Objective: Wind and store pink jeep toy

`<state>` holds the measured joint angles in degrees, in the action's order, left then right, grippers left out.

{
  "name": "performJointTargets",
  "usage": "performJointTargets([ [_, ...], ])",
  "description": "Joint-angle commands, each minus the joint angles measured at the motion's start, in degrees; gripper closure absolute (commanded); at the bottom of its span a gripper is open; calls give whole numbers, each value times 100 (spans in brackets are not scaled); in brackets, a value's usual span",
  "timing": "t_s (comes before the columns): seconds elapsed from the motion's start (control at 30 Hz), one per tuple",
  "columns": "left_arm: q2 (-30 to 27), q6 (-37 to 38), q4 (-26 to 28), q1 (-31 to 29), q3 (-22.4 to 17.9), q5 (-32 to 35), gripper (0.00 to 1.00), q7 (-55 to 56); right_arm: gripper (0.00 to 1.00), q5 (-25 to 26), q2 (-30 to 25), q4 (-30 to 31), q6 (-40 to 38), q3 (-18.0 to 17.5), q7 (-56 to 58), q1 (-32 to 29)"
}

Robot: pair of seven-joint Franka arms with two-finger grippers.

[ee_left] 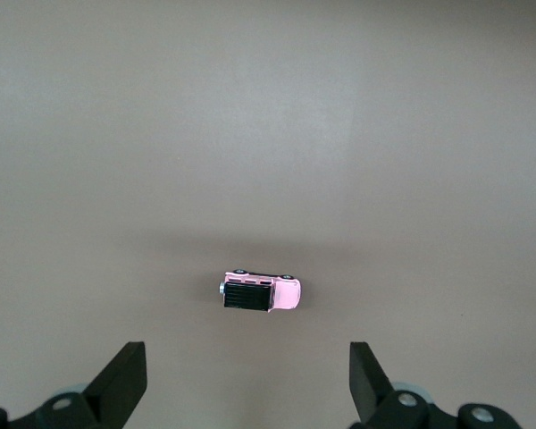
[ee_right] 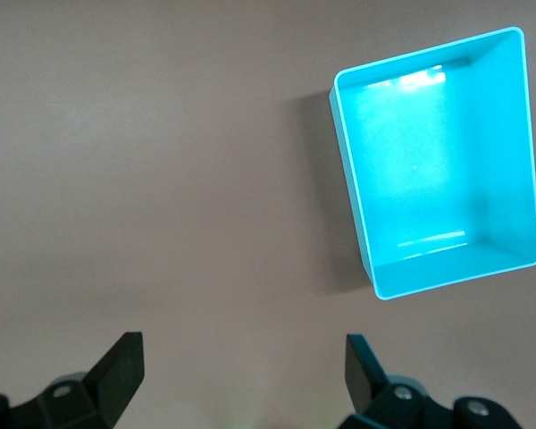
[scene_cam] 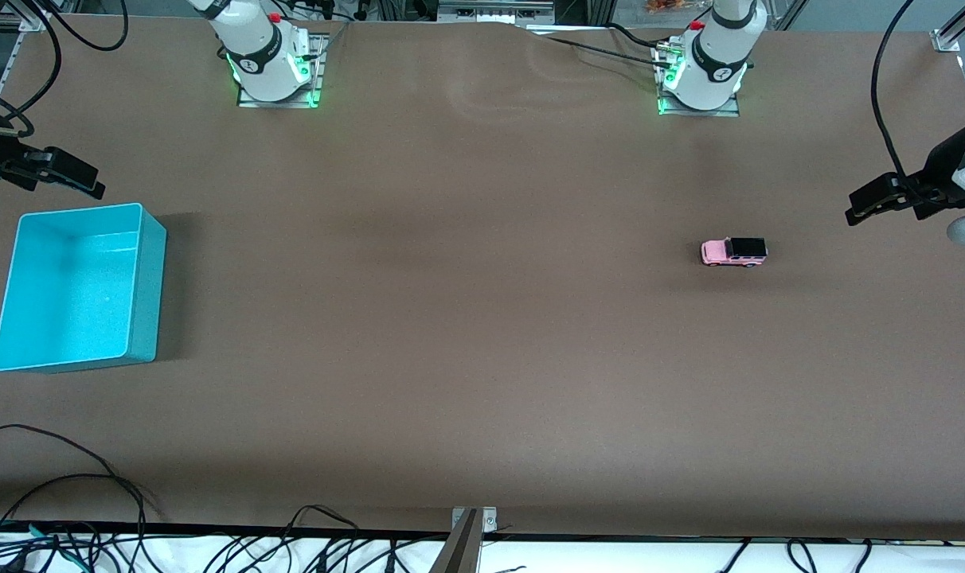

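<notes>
The pink jeep toy [scene_cam: 733, 252], pink body with a black roof, stands on its wheels on the brown table toward the left arm's end. It also shows in the left wrist view [ee_left: 261, 292]. My left gripper [scene_cam: 863, 205] hangs open and empty over the table at that end, apart from the jeep; in its wrist view the gripper [ee_left: 247, 380] has the jeep just ahead of its wide-apart fingers. The empty teal bin [scene_cam: 150, 294] stands at the right arm's end. My right gripper [scene_cam: 84, 179] is open and empty, in the air beside the bin [ee_right: 447, 273], as its wrist view [ee_right: 244, 375] shows.
The two arm bases [scene_cam: 271, 68] [scene_cam: 701, 76] stand along the table's edge farthest from the front camera. Loose black cables [scene_cam: 68, 493] and a metal bracket [scene_cam: 473, 521] lie along the edge nearest the front camera.
</notes>
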<state>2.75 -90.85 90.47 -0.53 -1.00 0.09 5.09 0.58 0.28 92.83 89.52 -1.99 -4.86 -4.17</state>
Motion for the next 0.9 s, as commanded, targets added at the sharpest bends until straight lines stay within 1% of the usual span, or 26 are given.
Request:
performJointTargets([
  [0.0, 111, 164, -223, -61, 39, -44, 0, -148, 0, 92, -28, -2, -75, -21, 46, -22],
  [0.87, 147, 155, -223, -52, 47, -35, 0, -148, 0, 65, -19, 7, -5, -12, 46, -13],
])
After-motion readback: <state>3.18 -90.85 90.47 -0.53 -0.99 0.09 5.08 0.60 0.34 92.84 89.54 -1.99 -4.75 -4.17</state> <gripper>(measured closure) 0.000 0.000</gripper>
